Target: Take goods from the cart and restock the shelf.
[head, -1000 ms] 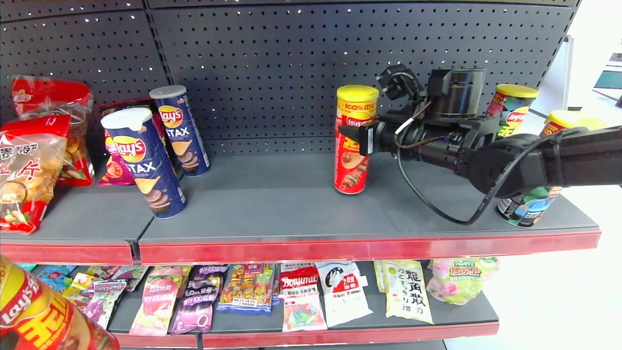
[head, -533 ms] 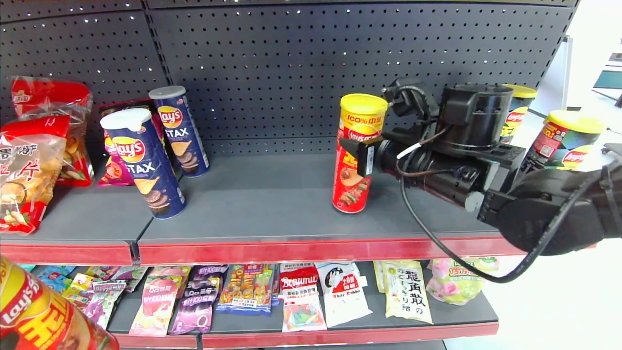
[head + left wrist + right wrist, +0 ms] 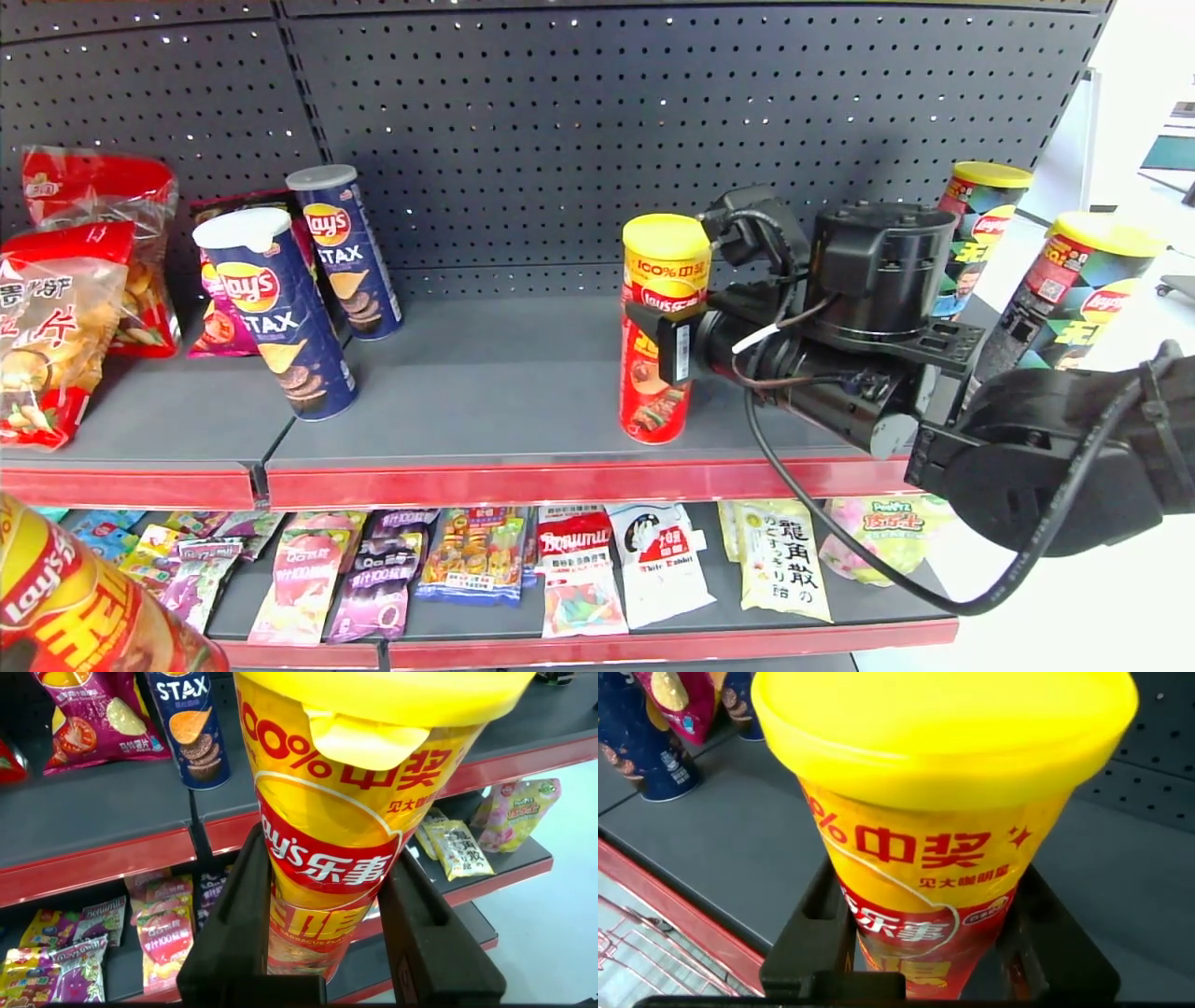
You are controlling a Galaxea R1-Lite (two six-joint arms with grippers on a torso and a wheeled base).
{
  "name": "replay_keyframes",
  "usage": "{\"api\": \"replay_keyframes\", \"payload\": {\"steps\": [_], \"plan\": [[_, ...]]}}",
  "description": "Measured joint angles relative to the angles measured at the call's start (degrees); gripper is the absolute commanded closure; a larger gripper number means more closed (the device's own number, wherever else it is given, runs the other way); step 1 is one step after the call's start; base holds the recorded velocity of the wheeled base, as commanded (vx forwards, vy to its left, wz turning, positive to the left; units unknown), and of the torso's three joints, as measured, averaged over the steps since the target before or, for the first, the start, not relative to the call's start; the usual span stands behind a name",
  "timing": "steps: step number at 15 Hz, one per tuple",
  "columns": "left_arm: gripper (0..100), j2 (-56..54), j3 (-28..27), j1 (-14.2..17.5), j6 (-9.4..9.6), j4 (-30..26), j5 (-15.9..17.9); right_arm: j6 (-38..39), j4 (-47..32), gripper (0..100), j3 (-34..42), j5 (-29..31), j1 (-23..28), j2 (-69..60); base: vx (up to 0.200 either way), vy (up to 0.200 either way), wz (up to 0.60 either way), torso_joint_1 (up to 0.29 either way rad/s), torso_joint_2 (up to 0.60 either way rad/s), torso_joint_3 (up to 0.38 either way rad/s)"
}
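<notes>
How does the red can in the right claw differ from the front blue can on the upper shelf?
The red can is red with a yellow lid; the front blue can is dark blue with a pale lid. The right claw grips the red can; the front blue can stands free. On the upper shelf, the red can is near the middle; the front blue can is further left. Both are tall lidded tubes.
</notes>
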State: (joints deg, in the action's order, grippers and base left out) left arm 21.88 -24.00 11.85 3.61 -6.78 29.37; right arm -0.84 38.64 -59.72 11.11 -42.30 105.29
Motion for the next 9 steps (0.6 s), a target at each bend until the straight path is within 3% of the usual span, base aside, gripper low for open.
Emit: {"api": "replay_keyframes", "payload": {"steps": [9], "plan": [[100,0.0,0.1,0.0,0.0,-0.1,0.1,-1.7,-0.3,100,1.4,0.0,-0.8,-0.6,0.0,0.0,0.0,0.0,0.0,0.0]]}}
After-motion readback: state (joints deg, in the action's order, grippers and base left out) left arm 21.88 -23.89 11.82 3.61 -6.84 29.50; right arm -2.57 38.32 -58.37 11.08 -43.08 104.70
